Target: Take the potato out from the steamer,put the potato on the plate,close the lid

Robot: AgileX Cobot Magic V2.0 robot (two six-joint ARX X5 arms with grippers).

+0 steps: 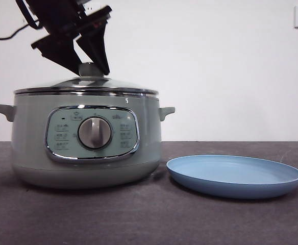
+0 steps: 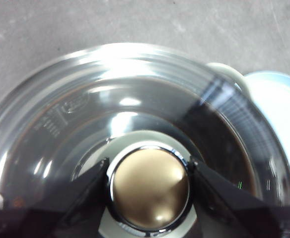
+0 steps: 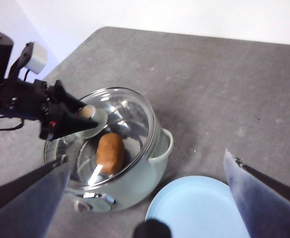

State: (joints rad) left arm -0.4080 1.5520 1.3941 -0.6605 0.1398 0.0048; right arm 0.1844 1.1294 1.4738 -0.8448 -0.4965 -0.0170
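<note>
A: Leftmost?
B: The left gripper (image 1: 92, 65) slants down from upper left, jaws either side of the lid (image 1: 88, 84) knob; clamped or not, I cannot tell. The lid sits on the sage-green steamer (image 1: 85, 148).
A: The potato (image 3: 109, 152)?
B: Orange-brown, inside, under glass. The blue plate (image 1: 234, 176) lies bare just right. The right gripper (image 3: 145, 208) hangs high, jaws wide apart.
</note>
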